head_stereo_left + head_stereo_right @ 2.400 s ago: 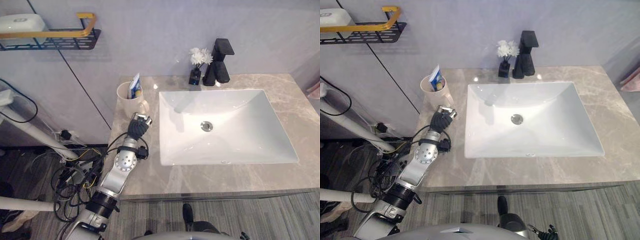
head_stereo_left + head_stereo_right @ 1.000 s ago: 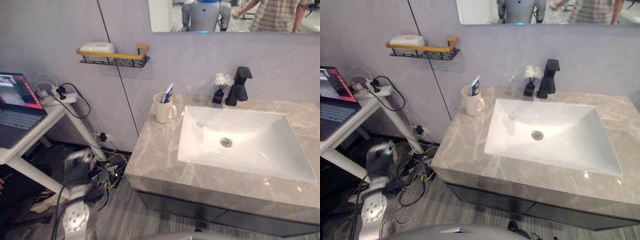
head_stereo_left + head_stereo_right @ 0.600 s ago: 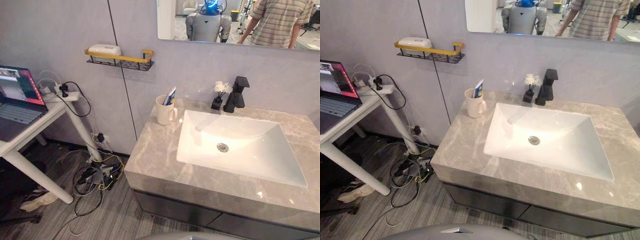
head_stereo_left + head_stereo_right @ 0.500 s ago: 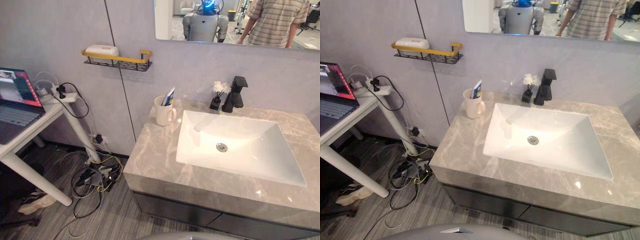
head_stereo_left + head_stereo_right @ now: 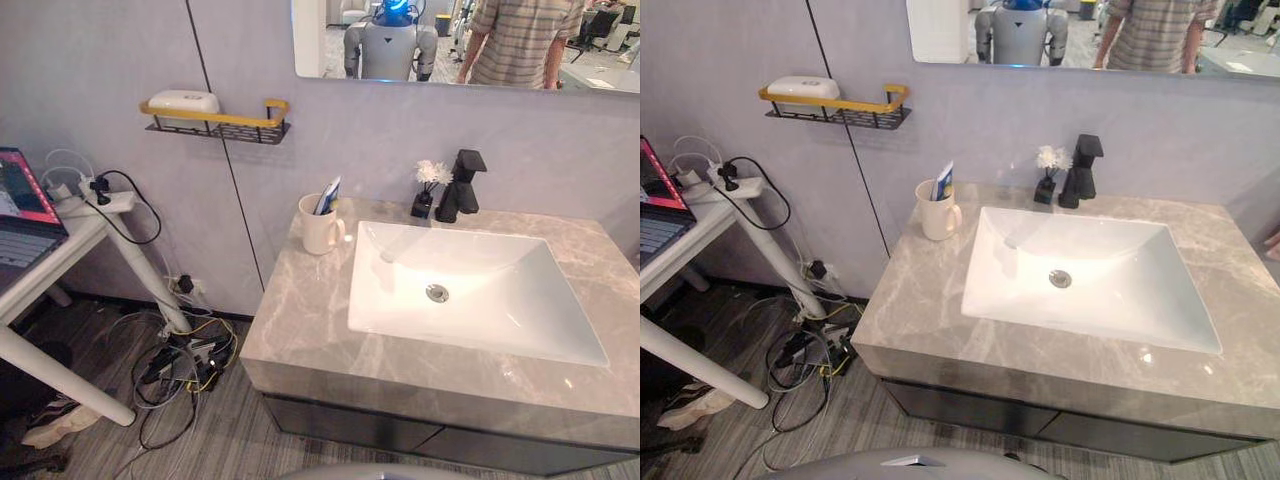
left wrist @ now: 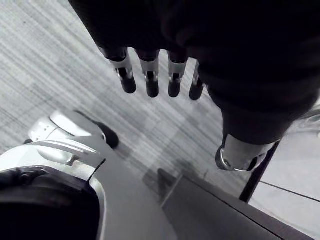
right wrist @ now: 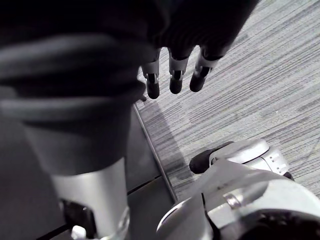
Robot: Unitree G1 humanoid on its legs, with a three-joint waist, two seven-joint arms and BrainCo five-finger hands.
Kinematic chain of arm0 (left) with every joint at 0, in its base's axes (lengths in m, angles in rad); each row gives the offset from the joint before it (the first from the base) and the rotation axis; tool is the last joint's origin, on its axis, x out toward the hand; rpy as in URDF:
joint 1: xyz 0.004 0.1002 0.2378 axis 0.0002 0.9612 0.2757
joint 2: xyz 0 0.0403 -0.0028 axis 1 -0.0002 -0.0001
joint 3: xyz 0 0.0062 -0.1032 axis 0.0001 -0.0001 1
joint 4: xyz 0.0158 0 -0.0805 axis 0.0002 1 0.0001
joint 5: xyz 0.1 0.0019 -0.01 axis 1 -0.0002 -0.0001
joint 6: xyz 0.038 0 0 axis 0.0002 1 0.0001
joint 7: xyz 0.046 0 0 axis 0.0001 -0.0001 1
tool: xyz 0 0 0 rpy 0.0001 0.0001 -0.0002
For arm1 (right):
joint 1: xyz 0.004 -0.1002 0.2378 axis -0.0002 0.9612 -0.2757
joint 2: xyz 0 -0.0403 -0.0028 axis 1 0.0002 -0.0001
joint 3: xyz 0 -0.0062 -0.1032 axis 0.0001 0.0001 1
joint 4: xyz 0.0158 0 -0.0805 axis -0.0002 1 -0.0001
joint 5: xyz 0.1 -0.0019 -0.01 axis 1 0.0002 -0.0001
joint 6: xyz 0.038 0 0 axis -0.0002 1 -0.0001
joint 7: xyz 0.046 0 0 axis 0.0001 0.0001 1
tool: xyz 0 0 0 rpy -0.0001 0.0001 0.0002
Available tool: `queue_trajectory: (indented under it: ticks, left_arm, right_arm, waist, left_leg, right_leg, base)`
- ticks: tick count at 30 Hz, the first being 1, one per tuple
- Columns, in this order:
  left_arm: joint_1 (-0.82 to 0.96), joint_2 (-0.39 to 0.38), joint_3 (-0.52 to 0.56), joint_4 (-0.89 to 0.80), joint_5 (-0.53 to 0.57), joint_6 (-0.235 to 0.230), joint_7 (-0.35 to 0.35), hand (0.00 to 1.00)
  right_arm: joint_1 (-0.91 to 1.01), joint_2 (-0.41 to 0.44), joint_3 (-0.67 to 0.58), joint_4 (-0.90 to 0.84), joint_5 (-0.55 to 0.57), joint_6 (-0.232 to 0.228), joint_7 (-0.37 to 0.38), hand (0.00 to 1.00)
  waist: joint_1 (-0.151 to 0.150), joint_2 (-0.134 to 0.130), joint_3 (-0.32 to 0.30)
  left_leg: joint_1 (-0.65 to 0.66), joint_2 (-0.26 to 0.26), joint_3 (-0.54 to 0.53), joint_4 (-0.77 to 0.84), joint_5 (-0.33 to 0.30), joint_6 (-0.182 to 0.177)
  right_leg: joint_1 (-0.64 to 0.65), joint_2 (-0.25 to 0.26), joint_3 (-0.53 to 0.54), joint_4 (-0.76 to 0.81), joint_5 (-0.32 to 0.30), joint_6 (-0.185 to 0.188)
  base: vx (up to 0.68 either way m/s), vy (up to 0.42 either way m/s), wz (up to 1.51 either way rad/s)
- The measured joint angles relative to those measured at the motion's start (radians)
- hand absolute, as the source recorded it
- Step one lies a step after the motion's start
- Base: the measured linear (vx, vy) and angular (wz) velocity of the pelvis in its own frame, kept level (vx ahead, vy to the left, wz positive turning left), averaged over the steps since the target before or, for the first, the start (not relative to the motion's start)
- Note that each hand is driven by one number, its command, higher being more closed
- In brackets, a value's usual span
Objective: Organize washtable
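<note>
1. Against the grey wall (image 5: 360,140) stands the marble bench (image 5: 300,330) with its white sink (image 5: 500,300).
2. Over the floor (image 6: 55,55), the left robot hand (image 6: 149,75) and right robot hand (image 7: 176,75) hang with fingers straight, holding nothing.
3. At the bench's back left corner sits a cream cup (image 5: 318,228) holding a tube (image 5: 327,195).
4. Behind the sink, a small flower vase (image 5: 428,185) stands just beside the black tap (image 5: 460,185).

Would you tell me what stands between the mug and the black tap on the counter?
A small dark vase of white flowers, close beside the tap, seen in the left eye view.
</note>
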Motion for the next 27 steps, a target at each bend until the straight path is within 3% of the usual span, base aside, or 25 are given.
queue_trajectory:
  ticks: [4, 8, 11, 12, 14, 15, 17, 18, 19, 20, 21, 22, 23, 24, 25, 26, 27]
  left_arm:
    - [-0.007, 0.022, -0.037, -0.001, 0.037, 0.000, -0.003, 0.00]
    - [-0.071, 0.025, -0.031, -0.001, 0.069, 0.001, -0.001, 0.00]
    - [-0.072, 0.034, -0.030, -0.007, 0.084, 0.001, 0.005, 0.00]
    - [-0.071, 0.033, -0.032, -0.013, 0.106, 0.002, 0.012, 0.00]
    - [-0.072, 0.029, -0.034, -0.024, 0.116, 0.002, 0.017, 0.00]
    - [-0.071, 0.035, -0.033, -0.027, 0.115, 0.005, 0.017, 0.00]
    - [-0.069, 0.040, -0.035, -0.025, 0.115, 0.009, 0.016, 0.00]
    - [-0.068, 0.044, -0.034, -0.023, 0.115, 0.012, 0.015, 0.00]
    - [-0.066, 0.053, -0.030, -0.021, 0.114, 0.015, 0.015, 0.00]
    - [-0.068, 0.062, -0.022, -0.008, 0.114, 0.021, 0.015, 0.00]
    - [-0.071, 0.045, -0.008, 0.004, 0.114, 0.030, 0.011, 0.00]
    - [-0.051, 0.037, 0.004, 0.014, 0.107, 0.029, -0.003, 0.00]
    - [-0.027, 0.027, 0.001, 0.018, 0.107, 0.030, -0.004, 0.00]
    - [-0.016, 0.023, -0.013, 0.027, 0.106, 0.027, -0.004, 0.00]
    - [-0.023, 0.026, -0.027, 0.030, 0.105, 0.027, -0.004, 0.00]
    - [-0.031, 0.042, -0.043, 0.028, 0.102, 0.025, -0.010, 0.00]
    - [-0.031, 0.052, -0.044, 0.028, 0.095, 0.023, -0.012, 0.00]
  right_arm:
    - [-0.019, 0.000, 0.009, -0.006, 0.001, 0.004, 0.009, 0.00]
    - [-0.079, 0.007, 0.036, -0.066, 0.040, 0.000, 0.010, 0.00]
    - [-0.065, 0.017, 0.055, -0.099, 0.040, 0.003, 0.007, 0.00]
    - [-0.065, 0.017, 0.054, -0.101, 0.040, 0.003, 0.007, 0.00]
    - [-0.068, 0.011, 0.060, -0.113, 0.040, 0.004, 0.007, 0.00]
    - [-0.049, 0.014, 0.073, -0.126, 0.039, 0.002, 0.005, 0.00]
    - [-0.039, 0.014, 0.081, -0.122, 0.039, 0.002, -0.002, 0.00]
    - [-0.039, 0.013, 0.084, -0.114, 0.036, 0.004, -0.001, 0.00]
    - [-0.045, 0.013, 0.086, -0.089, 0.033, 0.005, 0.002, 0.00]
    - [-0.056, 0.012, 0.084, -0.079, 0.029, 0.008, 0.003, 0.00]
    - [-0.065, -0.004, 0.080, -0.080, 0.028, 0.010, 0.003, 0.00]
    - [-0.069, -0.009, 0.076, -0.073, -0.002, 0.023, 0.001, 0.00]
    - [-0.066, -0.021, 0.079, -0.079, -0.014, 0.025, 0.006, 0.00]
    - [-0.080, -0.037, 0.083, -0.076, -0.025, 0.024, 0.015, 0.00]
    - [-0.091, -0.038, 0.095, -0.076, -0.041, 0.025, 0.020, 0.00]
    - [-0.120, -0.024, 0.121, -0.063, -0.051, 0.028, 0.031, 0.00]
    - [-0.143, 0.002, 0.140, -0.046, -0.057, 0.029, 0.045, 0.00]
  waist:
    - [0.000, -0.010, 0.012]
    - [0.002, -0.026, 0.117]
    - [0.003, -0.039, 0.124]
    - [0.004, -0.031, 0.123]
    - [0.010, -0.020, 0.127]
    - [0.012, -0.030, 0.121]
    - [0.017, -0.040, 0.110]
    - [0.021, -0.052, 0.098]
    - [0.033, -0.082, 0.073]
    - [0.045, -0.073, 0.073]
    - [0.057, -0.043, 0.095]
    - [0.070, -0.051, 0.067]
    - [0.068, -0.033, 0.042]
    - [0.071, -0.018, 0.027]
    - [0.070, -0.023, 0.019]
    - [0.081, -0.049, 0.014]
    - [0.088, -0.059, 0.007]
  left_leg:
    - [-0.069, -0.002, 0.009, 0.083, -0.039, 0.004]
    - [-0.190, -0.004, 0.086, 0.244, -0.094, 0.020]
    - [-0.246, -0.001, 0.156, 0.322, -0.126, 0.037]
    - [-0.252, 0.009, 0.184, 0.325, -0.125, 0.051]
    - [-0.247, 0.031, 0.238, 0.322, -0.120, 0.059]
    - [-0.218, 0.030, 0.259, 0.309, -0.115, 0.065]
    - [-0.206, 0.022, 0.276, 0.309, -0.114, 0.066]
    - [-0.208, 0.011, 0.292, 0.311, -0.112, 0.066]
    - [-0.220, -0.006, 0.322, 0.336, -0.110, 0.063]
    - [-0.229, 0.005, 0.333, 0.374, -0.109, 0.062]
    - [-0.271, 0.036, 0.340, 0.504, -0.087, 0.104]
    - [-0.306, -0.057, 0.308, 0.371, -0.096, 0.106]
    - [-0.317, -0.047, 0.313, 0.247, 0.082, 0.145]
    - [-0.326, -0.036, 0.336, 0.212, 0.104, 0.127]
    - [-0.330, -0.038, 0.357, 0.204, 0.108, 0.122]
    - [-0.334, -0.035, 0.400, 0.182, 0.122, 0.104]
    - [-0.353, -0.018, 0.426, 0.156, 0.141, 0.081]
  right_leg:
    - [-0.037, 0.001, 0.016, 0.002, -0.005, 0.002]
    - [-0.168, 0.003, 0.092, 0.115, 0.003, 0.019]
    - [-0.228, 0.005, 0.148, 0.135, 0.014, 0.048]
    - [-0.243, -0.002, 0.137, 0.152, -0.024, 0.081]
    - [-0.335, -0.026, 0.041, 0.485, -0.130, 0.042]
    - [-0.311, -0.072, -0.013, 0.712, -0.224, 0.030]
    - [-0.246, -0.127, -0.031, 0.832, -0.273, 0.031]
    - [-0.200, -0.183, -0.046, 0.875, -0.285, 0.030]
    - [-0.151, -0.252, -0.077, 0.828, -0.247, 0.022]
    - [-0.131, -0.245, -0.111, 0.783, -0.258, 0.028]
    - [-0.083, -0.227, -0.167, 0.726, -0.241, -0.003]
    - [-0.038, -0.269, -0.169, 0.641, -0.256, 0.002]
    - [-0.042, -0.263, -0.204, 0.638, -0.271, 0.011]
    - [-0.050, -0.292, -0.231, 0.672, -0.303, 0.062]
    - [-0.046, -0.304, -0.228, 0.652, -0.308, 0.071]
    - [-0.039, -0.307, -0.228, 0.568, -0.323, 0.093]
    - [-0.033, -0.275, -0.235, 0.458, -0.357, 0.090]
  base:
    - [-0.06, 0.023, -0.04]
    - [-0.12, 0.097, -0.52]
    - [-0.07, 0.149, -0.73]
    - [-0.02, 0.163, -0.76]
    - [0.01, 0.125, -0.73]
    - [0.13, 0.008, -0.42]
    - [0.34, -0.060, -0.32]
    - [0.40, -0.093, -0.52]
    - [0.26, -0.136, -0.70]
    - [0.05, -0.094, -0.86]
    - [-0.38, 0.133, -1.12]
    - [-0.53, 0.240, -1.04]
    - [-0.55, 0.323, -1.17]
    - [-0.27, 0.155, -0.70]
    - [-0.25, 0.125, -0.93]
    - [-0.30, -0.055, -0.95]
    - [-0.32, -0.122, -0.93]
